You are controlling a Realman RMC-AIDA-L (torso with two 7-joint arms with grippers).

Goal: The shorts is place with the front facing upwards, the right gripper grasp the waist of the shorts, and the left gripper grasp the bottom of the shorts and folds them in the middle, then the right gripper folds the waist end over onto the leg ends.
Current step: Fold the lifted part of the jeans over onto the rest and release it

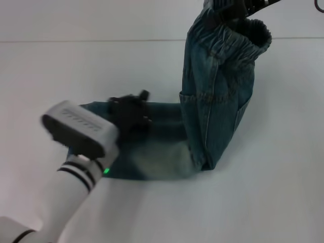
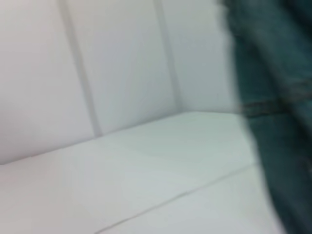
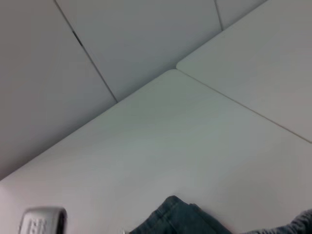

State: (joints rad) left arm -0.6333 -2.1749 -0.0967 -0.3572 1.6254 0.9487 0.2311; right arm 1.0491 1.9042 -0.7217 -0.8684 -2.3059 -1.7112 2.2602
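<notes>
The blue-green denim shorts [image 1: 217, 101] are folded lengthwise. Their leg half [image 1: 167, 147] lies flat on the white table, and the other half stands lifted. The ruched waist [image 1: 243, 38] hangs from my right gripper [image 1: 242, 7] at the top edge of the head view, shut on the waistband. My left gripper [image 1: 132, 114] sits low over the flat leg part, near its far edge. The leg hems are mostly hidden behind my left wrist [image 1: 81, 129]. The left wrist view shows denim [image 2: 278, 97] close by. Some denim [image 3: 185, 217] also shows in the right wrist view.
The white table [image 1: 273, 192] spreads around the shorts, with a seam line [image 1: 76, 41] across the back. My left arm's white, black-striped forearm [image 1: 66, 192] reaches in from the near left corner. Its grey wrist housing [image 3: 41, 220] shows in the right wrist view.
</notes>
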